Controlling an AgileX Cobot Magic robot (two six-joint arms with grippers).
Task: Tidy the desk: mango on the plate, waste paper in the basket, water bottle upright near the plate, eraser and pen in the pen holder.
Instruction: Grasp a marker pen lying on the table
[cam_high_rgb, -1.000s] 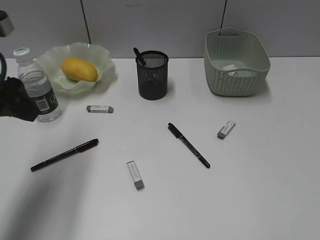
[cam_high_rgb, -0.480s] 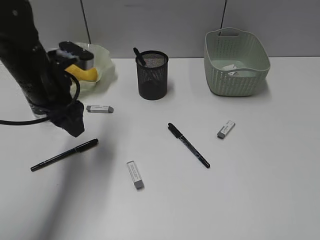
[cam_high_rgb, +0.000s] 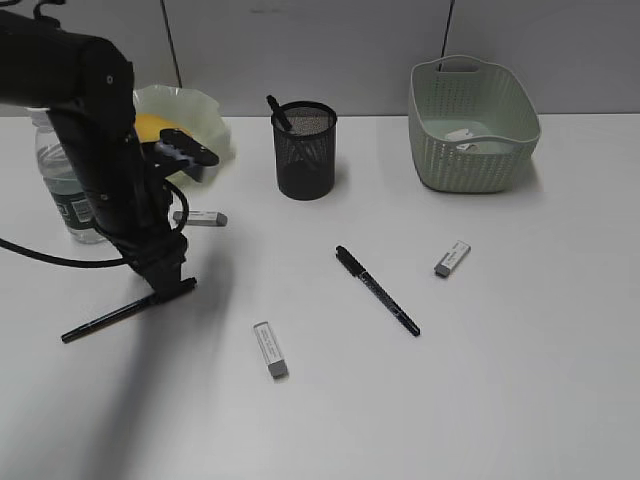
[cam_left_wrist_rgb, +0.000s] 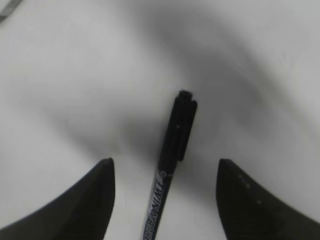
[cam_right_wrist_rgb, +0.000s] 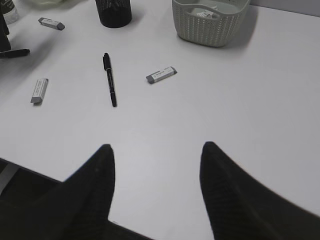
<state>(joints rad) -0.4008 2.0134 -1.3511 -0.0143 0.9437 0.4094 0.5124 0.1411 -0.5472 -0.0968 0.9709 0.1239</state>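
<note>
My left gripper (cam_high_rgb: 166, 272) hangs open just over the capped end of a black pen (cam_high_rgb: 128, 310) lying on the desk (cam_high_rgb: 520, 380) at the left. In the left wrist view that pen (cam_left_wrist_rgb: 172, 160) lies between the spread fingers, untouched. A second pen (cam_high_rgb: 377, 290) lies mid-desk. Three erasers lie loose: one (cam_high_rgb: 200, 217) by the plate, one (cam_high_rgb: 270, 350) at the front, one (cam_high_rgb: 452, 258) on the right. The mango (cam_high_rgb: 148, 124) sits in the plate (cam_high_rgb: 208, 112), partly hidden by my arm. The water bottle (cam_high_rgb: 62, 185) stands upright left of the plate. The waste paper (cam_high_rgb: 463, 135) lies in the basket (cam_high_rgb: 472, 150). My right gripper (cam_right_wrist_rgb: 156, 146) is open and empty above the desk's front.
The black mesh pen holder (cam_high_rgb: 305, 150) stands at the back centre with one pen in it. My left arm's cable trails across the desk at the far left. A grey panelled wall closes off the back edge.
My left arm has swung in from the left edge, past the bottle and plate, and come down over the left pen. Nothing on the desk has moved.
</note>
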